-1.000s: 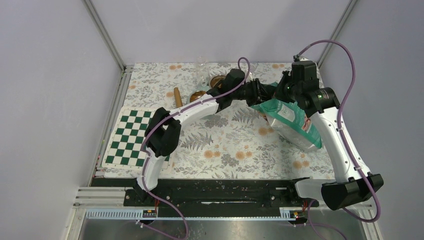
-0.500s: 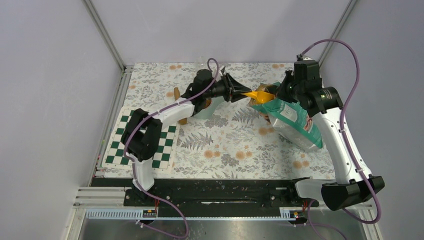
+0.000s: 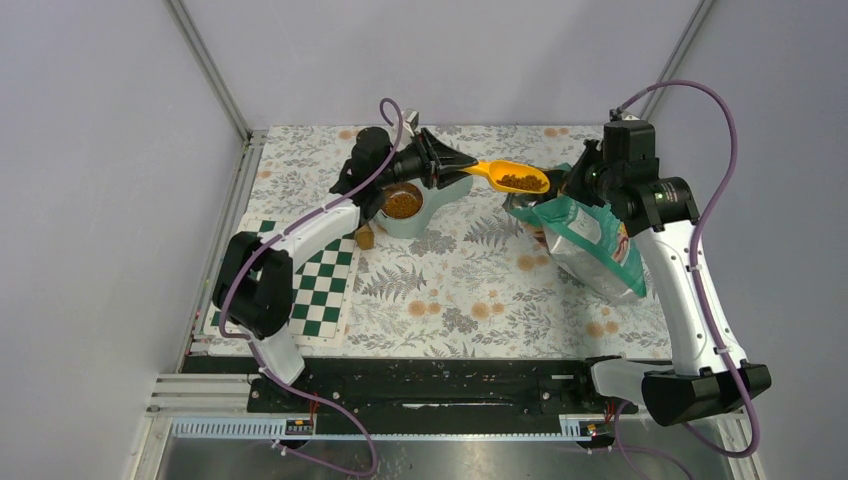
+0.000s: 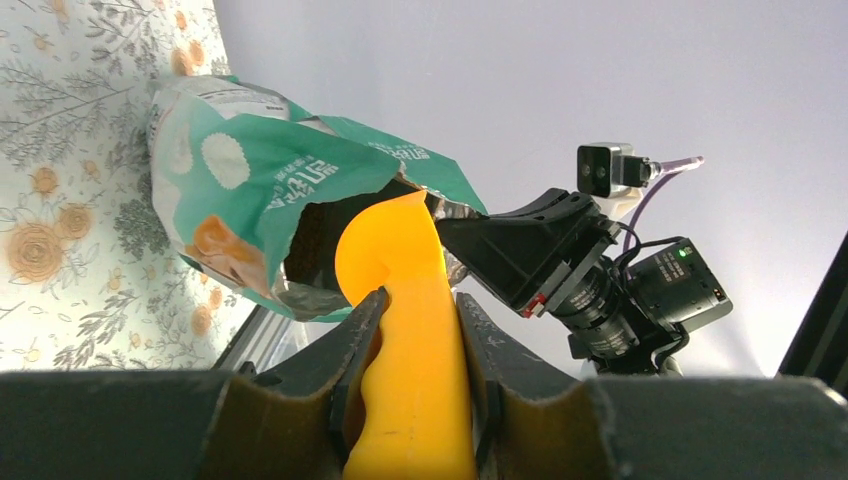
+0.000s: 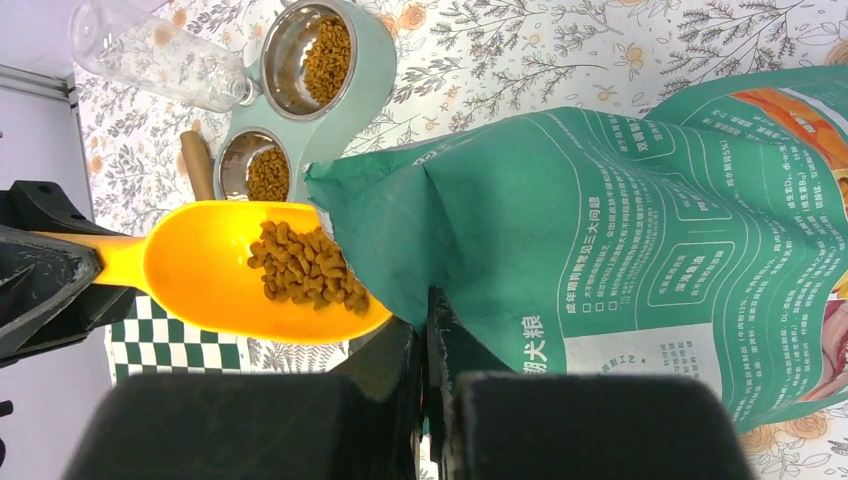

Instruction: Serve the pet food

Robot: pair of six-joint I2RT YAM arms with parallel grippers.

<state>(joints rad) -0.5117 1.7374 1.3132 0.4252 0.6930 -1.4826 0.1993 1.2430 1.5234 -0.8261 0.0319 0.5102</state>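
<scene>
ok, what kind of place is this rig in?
Probably a lab test cell, not a home: bare grey walls, a mounting rail, and staged props on a floral cloth: chess mat, pet feeder.

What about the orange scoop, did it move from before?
Yes. The scoop slid left out of the bag, closer to the food bowls, and now carries kibble.

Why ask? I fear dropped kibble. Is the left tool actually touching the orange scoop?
Touching. The left wrist view shows the left tool clamping the handle of the orange scoop, fingers pressed against both its sides, no gap.
</scene>
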